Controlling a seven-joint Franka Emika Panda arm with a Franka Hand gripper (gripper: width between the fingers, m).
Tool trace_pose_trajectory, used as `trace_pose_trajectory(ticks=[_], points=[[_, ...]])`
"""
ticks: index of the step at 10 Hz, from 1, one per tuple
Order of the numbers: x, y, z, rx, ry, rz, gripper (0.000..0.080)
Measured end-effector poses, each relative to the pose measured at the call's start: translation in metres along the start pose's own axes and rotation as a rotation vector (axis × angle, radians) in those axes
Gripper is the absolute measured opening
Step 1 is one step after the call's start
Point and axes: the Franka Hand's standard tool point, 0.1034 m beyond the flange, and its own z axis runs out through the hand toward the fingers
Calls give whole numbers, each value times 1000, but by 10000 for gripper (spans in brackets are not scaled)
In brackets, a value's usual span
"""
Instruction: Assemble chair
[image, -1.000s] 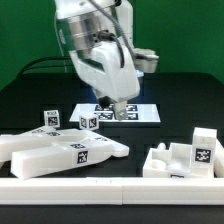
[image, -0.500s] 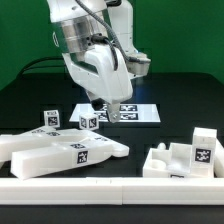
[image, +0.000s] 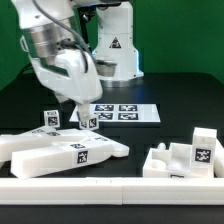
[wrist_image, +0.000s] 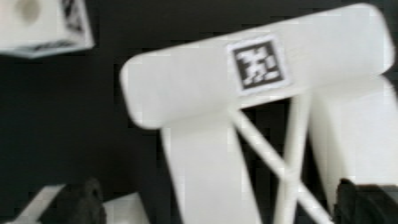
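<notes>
Swinging to the exterior view's left, the arm has come away from the flat white marker board (image: 126, 113). Nearest, the long white plastic chair legs (image: 62, 151) lie on the black table (image: 170, 132), stretched from side to side. Just behind and above them hangs the glossy white tool (image: 76, 104), its fingers apart and holding nothing. So the legs are below it, a bit nearer.

The arm (image: 55, 55) leans toward the exterior view's left, its claw (image: 79, 108) pointing down with fingers (wrist_image: 79, 200) spread apart.
</notes>
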Motion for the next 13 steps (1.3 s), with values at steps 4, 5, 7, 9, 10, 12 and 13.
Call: trace_pose_trajectory(ticks=[4, 5, 7, 9, 10, 12, 13], points=[[-1, 0, 1, 0, -1, 2, 649], [1, 5, 1, -1, 0, -70, 649], [14, 41, 4, -17, 1, -295, 649], [17, 48, 11, -36, 43, -397, 649], [18, 49, 11, -38, 51, -401, 649], [19, 49, 12, -39, 51, -399, 649], [19, 50, 13, -41, 51, -399, 649]])
